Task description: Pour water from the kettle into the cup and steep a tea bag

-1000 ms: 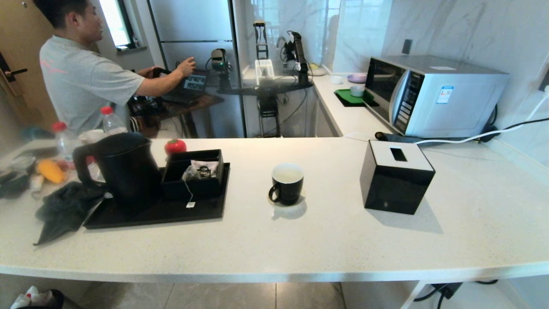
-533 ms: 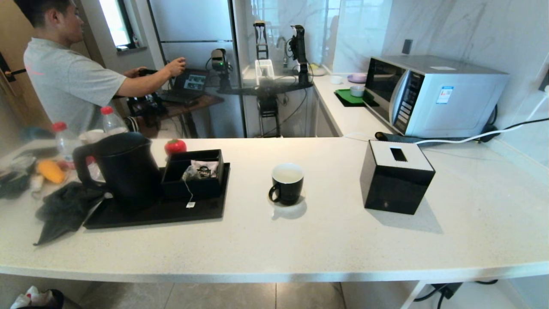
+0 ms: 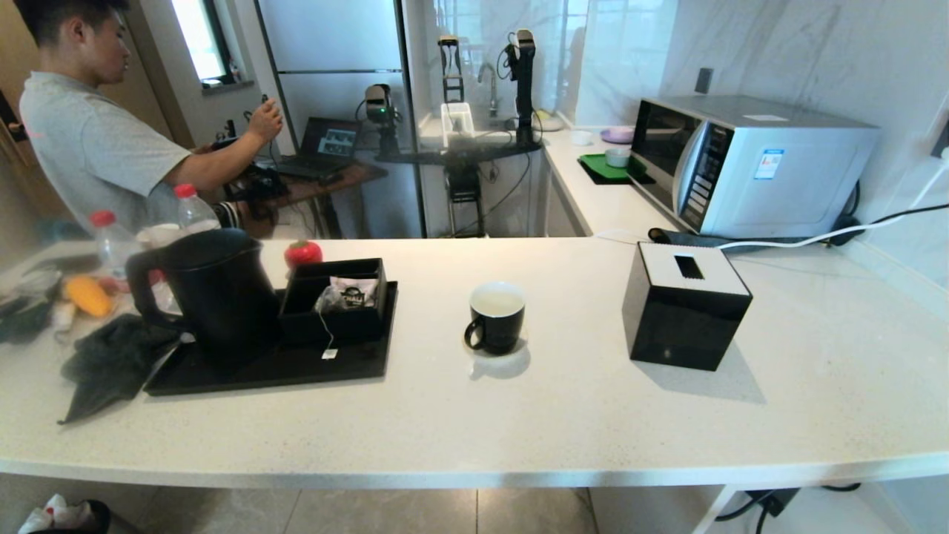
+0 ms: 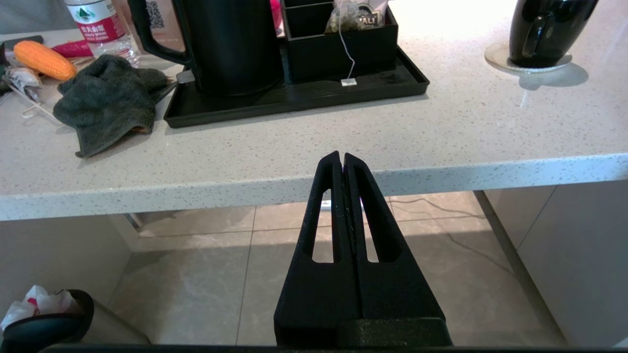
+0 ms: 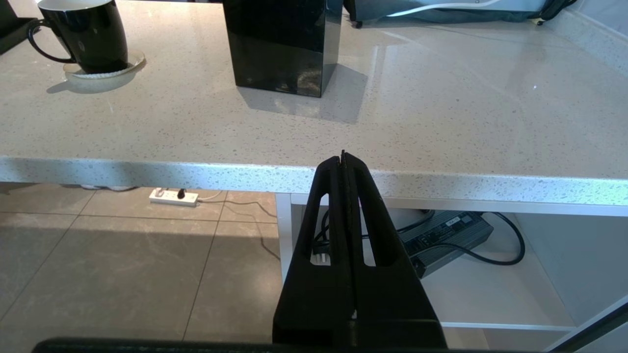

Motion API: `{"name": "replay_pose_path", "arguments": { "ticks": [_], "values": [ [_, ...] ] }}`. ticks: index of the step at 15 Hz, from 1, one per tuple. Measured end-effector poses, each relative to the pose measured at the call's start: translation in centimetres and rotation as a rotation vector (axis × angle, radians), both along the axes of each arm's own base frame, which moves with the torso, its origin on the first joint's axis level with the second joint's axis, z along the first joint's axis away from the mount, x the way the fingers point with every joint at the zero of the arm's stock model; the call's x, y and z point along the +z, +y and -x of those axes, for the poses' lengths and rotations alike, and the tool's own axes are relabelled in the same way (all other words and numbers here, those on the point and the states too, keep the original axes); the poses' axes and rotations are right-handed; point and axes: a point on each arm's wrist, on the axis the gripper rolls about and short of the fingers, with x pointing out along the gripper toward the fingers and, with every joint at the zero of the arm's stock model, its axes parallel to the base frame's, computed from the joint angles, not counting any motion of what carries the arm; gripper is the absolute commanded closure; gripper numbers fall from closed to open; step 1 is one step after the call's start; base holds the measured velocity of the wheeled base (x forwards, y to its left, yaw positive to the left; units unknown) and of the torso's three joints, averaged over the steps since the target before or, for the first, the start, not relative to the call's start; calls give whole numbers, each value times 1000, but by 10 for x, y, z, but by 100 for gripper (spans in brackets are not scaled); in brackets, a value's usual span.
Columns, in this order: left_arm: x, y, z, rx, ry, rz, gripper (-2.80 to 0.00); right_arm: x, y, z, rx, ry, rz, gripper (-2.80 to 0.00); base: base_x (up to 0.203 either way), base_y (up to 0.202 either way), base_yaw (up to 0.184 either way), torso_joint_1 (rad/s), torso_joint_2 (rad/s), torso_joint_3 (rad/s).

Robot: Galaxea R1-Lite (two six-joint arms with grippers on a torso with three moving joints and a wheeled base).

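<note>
Partly hidden: kettle (image 3: pixel 215 293) base behind tray (image 3: pixel 222 378) rim; cup (image 4: pixel 544 29) top cropped

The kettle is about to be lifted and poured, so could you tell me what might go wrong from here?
The kettle shares its tray with the tea bag box, so lifting could knock it. The tea bag's string hangs over the box front and could snag. The cup is small, so pouring could spill.

Left gripper (image 4: pixel 342 158): matte black, two tapered fingers (image 4: pixel 326 206) with long slots. Right gripper (image 5: pixel 342 158): same black slotted wedge shape.
</note>
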Motion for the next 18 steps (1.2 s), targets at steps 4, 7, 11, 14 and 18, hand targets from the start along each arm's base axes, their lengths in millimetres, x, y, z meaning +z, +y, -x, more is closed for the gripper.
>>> {"name": "replay_pose_path", "arguments": {
  "ticks": [4, 7, 11, 14, 18],
  "values": [
    [0, 0, 0, 1, 0, 6, 0, 0, 0, 0, 0, 0, 0, 0, 0, 0, 0, 0, 0, 0],
    [0, 0, 0, 1, -1, 8, 0, 0, 0, 0, 0, 0, 0, 0, 77, 0, -1, -5, 0, 0],
    [0, 0, 0, 3, -1, 10, 0, 0, 0, 0, 0, 0, 0, 0, 187, 0, 1, 9, 3, 5],
    [0, 0, 0, 3, 0, 11, 0, 0, 0, 0, 0, 0, 0, 0, 39, 0, 0, 7, -1, 1],
    [0, 0, 0, 1, 0, 12, 0, 0, 0, 0, 0, 0, 0, 0, 0, 0, 0, 0, 0, 0]
  ]
}}
